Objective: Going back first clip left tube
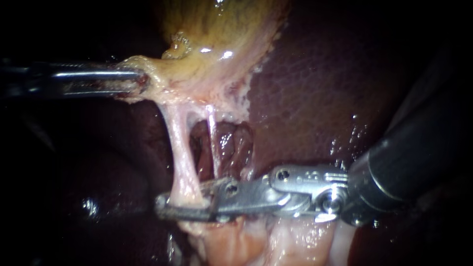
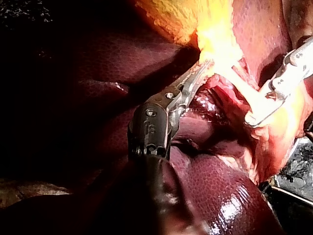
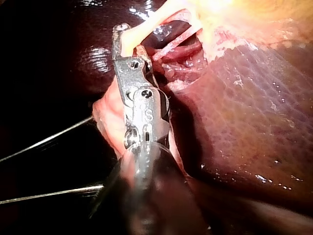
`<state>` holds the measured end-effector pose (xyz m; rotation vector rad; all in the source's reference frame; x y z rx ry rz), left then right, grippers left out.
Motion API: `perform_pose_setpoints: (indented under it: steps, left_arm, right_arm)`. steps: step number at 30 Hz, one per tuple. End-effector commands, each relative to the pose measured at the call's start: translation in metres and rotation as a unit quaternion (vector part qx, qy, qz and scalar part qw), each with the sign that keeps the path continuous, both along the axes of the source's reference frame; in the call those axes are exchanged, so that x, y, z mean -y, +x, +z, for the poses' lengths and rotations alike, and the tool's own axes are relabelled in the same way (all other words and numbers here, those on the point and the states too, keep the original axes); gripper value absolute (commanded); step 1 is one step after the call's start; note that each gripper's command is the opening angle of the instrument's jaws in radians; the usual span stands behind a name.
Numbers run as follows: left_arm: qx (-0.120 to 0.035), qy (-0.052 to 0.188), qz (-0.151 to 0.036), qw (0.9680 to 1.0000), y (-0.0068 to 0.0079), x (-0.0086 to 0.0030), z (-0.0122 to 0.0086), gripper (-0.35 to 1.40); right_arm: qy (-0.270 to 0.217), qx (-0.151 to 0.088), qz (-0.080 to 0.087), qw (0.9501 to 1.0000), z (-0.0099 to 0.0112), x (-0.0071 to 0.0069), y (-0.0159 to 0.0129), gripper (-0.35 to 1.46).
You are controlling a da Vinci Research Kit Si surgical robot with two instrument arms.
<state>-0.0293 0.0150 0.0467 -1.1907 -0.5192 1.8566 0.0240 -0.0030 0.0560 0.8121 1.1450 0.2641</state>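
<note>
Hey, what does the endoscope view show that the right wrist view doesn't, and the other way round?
Only the endoscope view: my left instrument holding the edge of the gallbladder. Only the right wrist view: two thin pale lines beside my right instrument. Both: the right instrument at the left tube, over the liver.

Endoscope faces the left tube (image 1: 182, 157) closely; wrist cameras look along the left instrument (image 2: 203, 65) and right instrument (image 3: 128, 44) toward it.

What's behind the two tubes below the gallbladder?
Glossy dark red tissue, apparently liver, shows through the gap between the left tube and thin right tube. Whatever lies directly behind each tube, or behind the right instrument, is covered.
</note>
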Motion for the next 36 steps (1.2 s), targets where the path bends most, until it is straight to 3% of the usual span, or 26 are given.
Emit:
perform_pose_setpoints:
  steps: [1, 2, 4, 7, 11, 14, 19, 23, 28, 36]
  left_arm:
    - [0.0, 0.0, 0.0, 1.0, 0.0, 0.0, 0.0, -0.35]
    - [0.0, 0.0, 0.0, 1.0, 0.0, 0.0, 0.0, -0.35]
    - [0.0, 0.0, 0.0, 1.0, 0.0, 0.0, 0.0, -0.35]
    - [0.0, 0.0, 0.0, 1.0, 0.0, 0.0, 0.0, -0.35]
    - [0.0, 0.0, 0.0, 1.0, 0.0, 0.0, 0.0, -0.35]
    - [0.0, 0.0, 0.0, 1.0, 0.0, 0.0001, -0.0001, -0.35]
    - [0.0, 0.0, 0.0, 1.0, 0.0, 0.0001, -0.0001, -0.35]
    - [0.0, 0.0, 0.0, 1.0, 0.0, 0.0001, -0.0001, -0.35]
    - [0.0, 0.0, 0.0, 1.0, 0.0001, 0.0001, -0.0001, -0.35]
    - [0.0, 0.0, 0.0, 1.0, 0.0002, 0.0001, -0.0001, -0.35]
  right_arm:
    - [0.0, 0.0, 0.0, 1.0, 0.0, 0.0, 0.0, -0.35]
    - [0.0, 0.0, 0.0, 1.0, 0.0001, 0.0001, 0.0, -0.31]
    - [0.001, -0.004, 0.004, 1.0, 0.0002, 0.0001, 0.0001, 0.1]
    - [-0.006, -0.001, 0.029, 0.9995, 0.0006, -0.0001, 0.0006, 0.42]
    - [-0.011, 0.002, 0.053, 0.9985, 0.0016, -0.0006, 0.0009, 0.48]
    - [-0.045, 0.003, 0.071, 0.9964, 0.0027, -0.0014, 0.0009, 0.49]
    - [-0.111, 0.005, 0.095, 0.9893, 0.0041, -0.0036, 0.0001, 0.5]
    - [-0.135, 0.008, 0.105, 0.9852, 0.0037, -0.0052, -0.0016, 0.5]
    - [-0.16, 0.005, 0.106, 0.9815, 0.0023, -0.0059, -0.0048, 0.5]
    - [-0.177, -0.016, 0.085, 0.9803, -0.0001, -0.0062, -0.0129, 0.5]
